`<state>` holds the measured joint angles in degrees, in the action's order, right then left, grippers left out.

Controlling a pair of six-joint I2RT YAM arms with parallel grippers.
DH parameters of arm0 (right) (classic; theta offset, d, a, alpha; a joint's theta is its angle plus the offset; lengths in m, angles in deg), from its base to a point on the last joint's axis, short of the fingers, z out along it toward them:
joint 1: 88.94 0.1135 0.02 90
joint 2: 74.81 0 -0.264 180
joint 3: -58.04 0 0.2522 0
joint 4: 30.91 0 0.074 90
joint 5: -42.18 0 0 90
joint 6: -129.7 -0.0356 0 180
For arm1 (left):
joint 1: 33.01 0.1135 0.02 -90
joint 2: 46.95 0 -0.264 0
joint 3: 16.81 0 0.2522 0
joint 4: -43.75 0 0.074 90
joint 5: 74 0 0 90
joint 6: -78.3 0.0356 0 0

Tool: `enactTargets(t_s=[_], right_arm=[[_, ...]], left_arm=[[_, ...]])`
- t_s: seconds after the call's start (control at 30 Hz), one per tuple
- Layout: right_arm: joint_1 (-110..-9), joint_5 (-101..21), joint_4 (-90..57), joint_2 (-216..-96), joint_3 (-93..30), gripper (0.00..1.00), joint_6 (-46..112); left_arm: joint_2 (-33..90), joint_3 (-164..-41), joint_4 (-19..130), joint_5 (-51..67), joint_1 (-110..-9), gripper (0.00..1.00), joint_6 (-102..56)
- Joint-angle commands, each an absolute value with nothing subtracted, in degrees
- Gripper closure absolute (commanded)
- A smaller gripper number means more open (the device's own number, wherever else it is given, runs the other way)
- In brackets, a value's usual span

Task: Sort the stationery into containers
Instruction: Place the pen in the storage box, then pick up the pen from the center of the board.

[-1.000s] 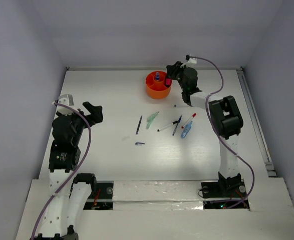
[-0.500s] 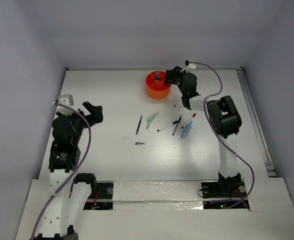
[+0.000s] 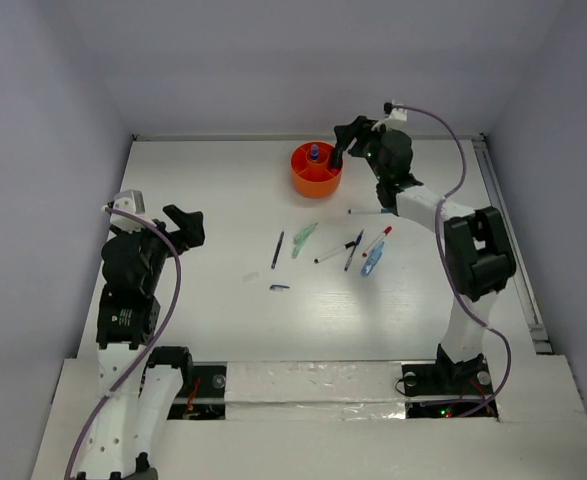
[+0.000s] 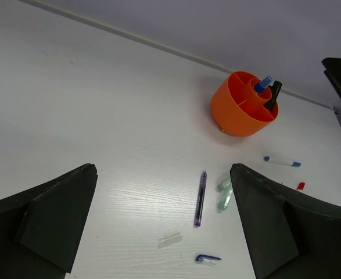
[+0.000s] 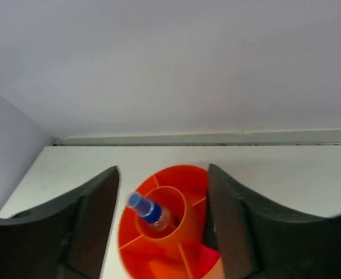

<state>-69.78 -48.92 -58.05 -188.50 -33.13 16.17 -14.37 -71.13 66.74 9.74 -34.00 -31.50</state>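
Right gripper (image 3: 340, 146) pulls up and back from the orange tub (image 3: 311, 186) since the earlier frame, its elbow swinging outward. Its fingers stand apart with nothing between them, the tub's rim showing in the gap in the wrist view. The left gripper (image 3: 189, 224) hangs spread wide and empty, well off to the left.

Inside the tub a blue-capped bottle (image 5: 147, 210) stands tilted in the centre well, and a black marker (image 4: 272, 95) leans in an outer compartment. A pinkish-red shape nearer the right wrist camera is too blurred to name.

Most of the stationery waits loose on the table: a dark blue pen (image 3: 277, 250) and a pale green marker (image 3: 304, 240) lie apart, while a red-tipped white pen (image 3: 377, 241) and a light blue marker (image 3: 372, 262) lie close among other pens. A thin pen (image 3: 363, 211) lies alone, nearest the right arm.

These pieces look light, stiff and smooth-barrelled, likely to roll or skid if nudged. A pinch across the barrel near mid-length, fingers square to its axis, seems the safest hold, and the pens lying alone offer cleaner access than the crowded group.
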Motion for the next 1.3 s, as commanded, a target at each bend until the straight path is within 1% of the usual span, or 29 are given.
enactTargets(t_s=[0.0,0.03,0.07,0.1,0.13,0.17,0.2,0.23,0.3,0.33,0.37,0.47,0.57,0.83,1.13,1.27], right_arm=[[-69.96,-51.41,-45.85,-180.03,-32.01,0.37,14.93],[-69.96,-52.47,-41.10,-179.06,-32.88,0.42,14.39],[-70.48,-53.35,-32.18,-177.83,-33.33,0.56,14.21],[-70.48,-53.44,-28.52,-177.82,-33.25,0.56,13.60],[-71.09,-53.62,-25.88,-176.69,-32.72,0.80,13.34],[-71.10,-53.01,-21.85,-175.28,-30.72,0.92,12.81],[-71.88,-52.48,-20.24,-174.57,-29.48,0.96,11.94],[-71.89,-52.13,-19.18,-173.70,-28.07,0.96,11.58],[-73.64,-51.16,-17.33,-171.59,-24.29,0.89,11.14],[-74.17,-51.07,-15.32,-171.14,-23.41,0.81,10.96],[-74.17,-50.90,-13.56,-170.96,-22.62,0.62,10.87],[-75.93,-51.24,-9.00,-171.66,-21.91,0.42,10.78],[-77.16,-49.76,-7.31,-173.42,-22.61,0.40,10.26],[-77.16,-49.84,-5.02,-179.83,-26.47,0.38,7.19],[-78.75,-51.07,-9.67,-184.76,-27.01,0.38,1.13],[-78.75,-52.47,-9.86,-186.77,-27.79,0.38,0.85]], left_arm=[[-15.83,-72.59,64.19,8.35,-33.62,0.01,-31.04],[-16.10,-72.59,64.19,8.44,-33.62,0.01,-31.13],[-16.71,-72.59,64.27,8.70,-34.15,0.01,-31.04],[-16.98,-72.67,64.45,8.97,-34.76,0.01,-31.04],[-17.24,-72.67,64.54,9.40,-34.77,0.01,-31.04],[-17.94,-72.76,64.71,9.76,-35.90,0.01,-30.95],[-18.29,-72.76,65.06,10.02,-35.91,0.01,-30.86],[-18.56,-72.76,65.24,10.37,-36.69,0.01,-30.86],[-19.44,-72.94,65.77,11.43,-37.66,0.01,-30.69],[-19.61,-72.94,65.86,11.95,-38.45,0.01,-30.60],[-20.05,-73.02,65.86,12.13,-38.46,0.01,-30.51],[-21.10,-73.03,66.03,12.57,-40.13,0.01,-30.42],[-22.25,-73.11,66.21,13.18,-41.62,0.01,-30.16],[-23.92,-73.38,67.18,15.38,-44.00,0.01,-29.90],[-24.36,-73.55,67.70,15.47,-45.14,0.01,-29.81],[-24.27,-73.64,67.70,15.47,-45.14,0.01,-29.72]])
